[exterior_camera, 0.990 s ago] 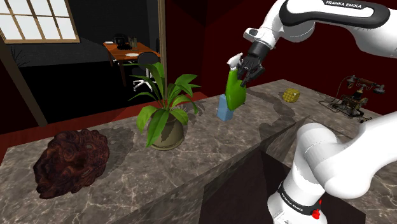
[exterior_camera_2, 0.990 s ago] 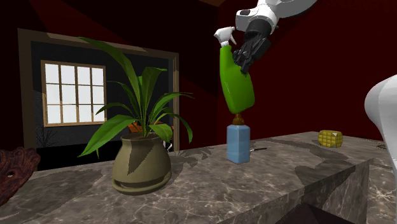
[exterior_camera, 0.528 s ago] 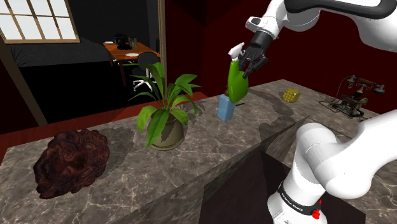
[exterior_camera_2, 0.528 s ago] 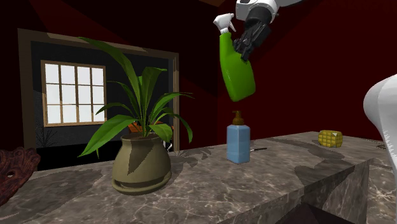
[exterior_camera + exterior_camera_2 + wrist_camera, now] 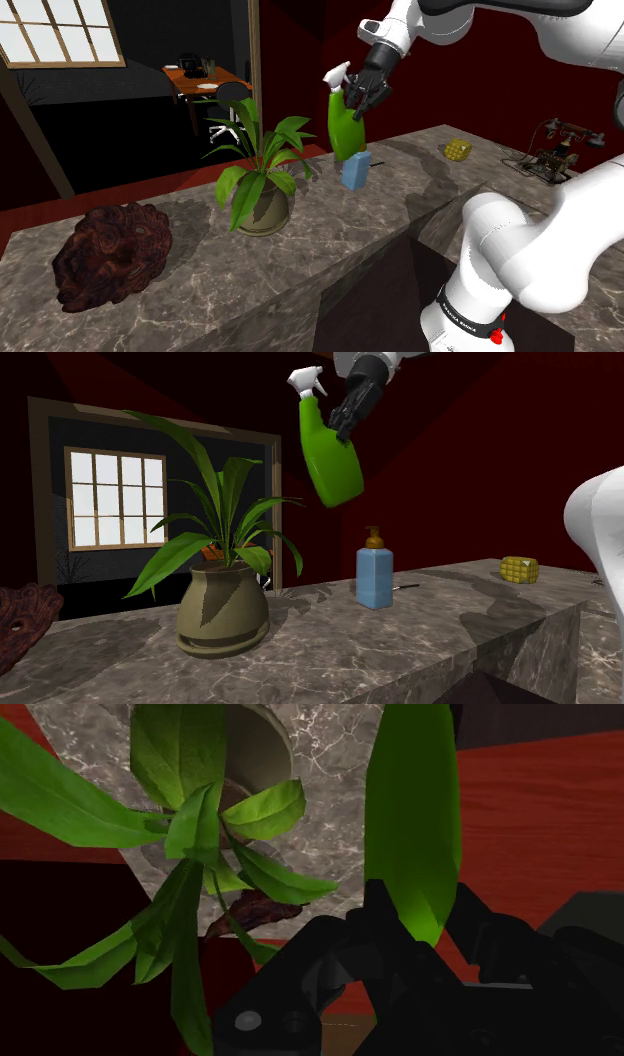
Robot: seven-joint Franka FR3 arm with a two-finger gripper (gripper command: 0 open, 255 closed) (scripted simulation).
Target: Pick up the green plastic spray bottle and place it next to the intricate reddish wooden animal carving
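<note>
Gripper [image 5: 364, 90] clamped on green spray bottle [image 5: 345, 135], held off surface [image 5: 200, 290]. Shoulder view: blue pump bottle [image 5: 355, 175] at its 6 o'clock. Pot [image 5: 262, 212] holds leafy plant [image 5: 262, 150]; carving [image 5: 112, 250] at pot's 8 o'clock.

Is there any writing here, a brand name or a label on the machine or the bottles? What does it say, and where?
"FRANKA EMIKA": in light letters on a black band of the white arm, on its lowest section, seen in the shoulder view.
Small red mark beside that lettering: too small to read.
Green spray bottle and blue pump bottle: no lettering shows on either.
</note>
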